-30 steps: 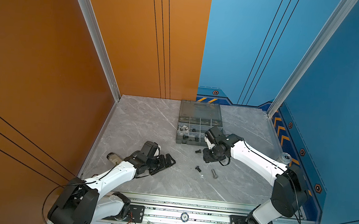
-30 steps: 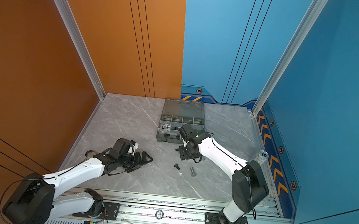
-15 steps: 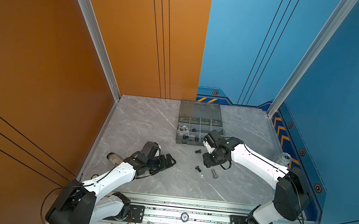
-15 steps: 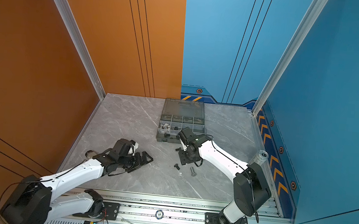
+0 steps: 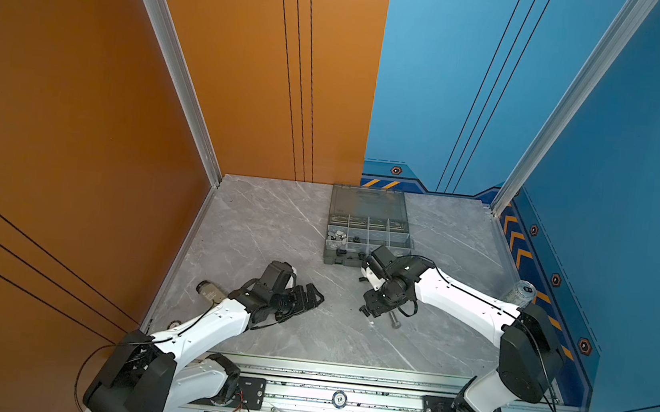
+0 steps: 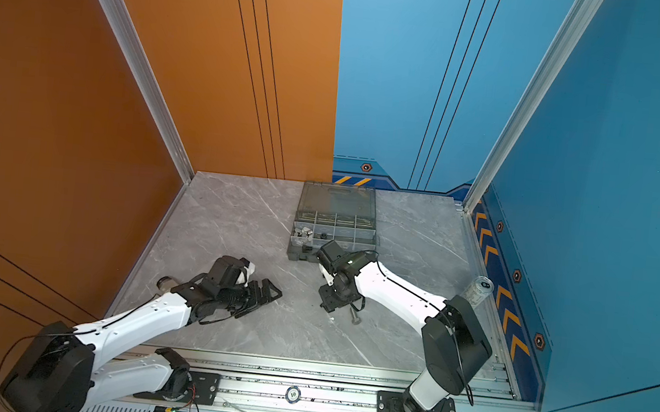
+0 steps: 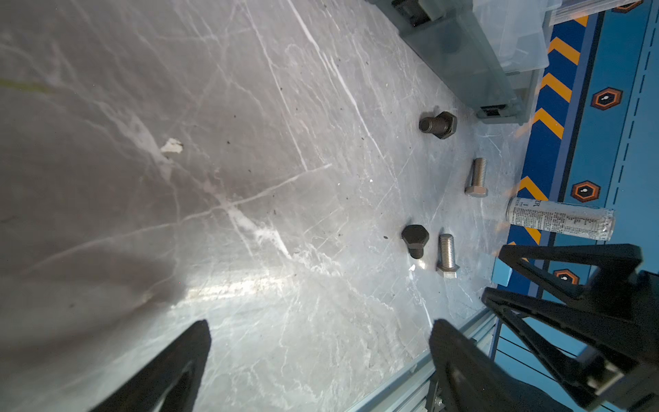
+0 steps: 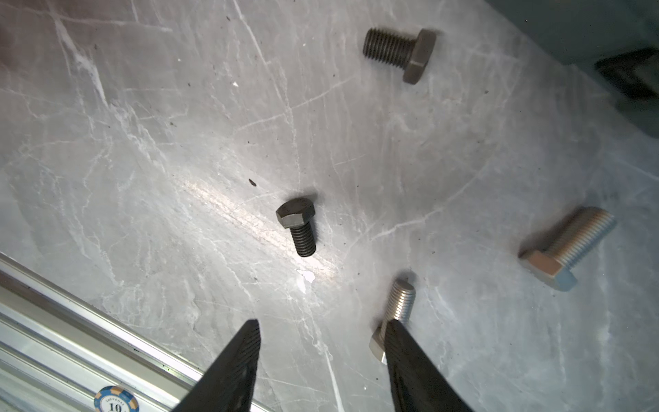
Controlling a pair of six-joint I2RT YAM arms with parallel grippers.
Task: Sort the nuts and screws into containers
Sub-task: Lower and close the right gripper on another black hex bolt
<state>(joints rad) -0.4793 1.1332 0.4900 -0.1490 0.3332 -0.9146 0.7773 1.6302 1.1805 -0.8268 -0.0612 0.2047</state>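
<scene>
Several screws lie loose on the grey table in front of the containers, the compartments of a smoky grey box with its lid open. The right wrist view shows a short black screw, a darker one and two silver ones. My right gripper hangs open just above the table with nothing between its fingers; the nearer silver screw's head is behind one fingertip. Silver nuts sit in a left compartment. My left gripper rests wide open and empty on the left.
A silver drink can stands by the right wall. A poker chip lies on the front rail, also in the right wrist view. Orange and blue walls close in three sides.
My right gripper has moved away from the box toward the front rail, down over the loose screws, and its jaws have spread wider. The left arm has hardly moved.
</scene>
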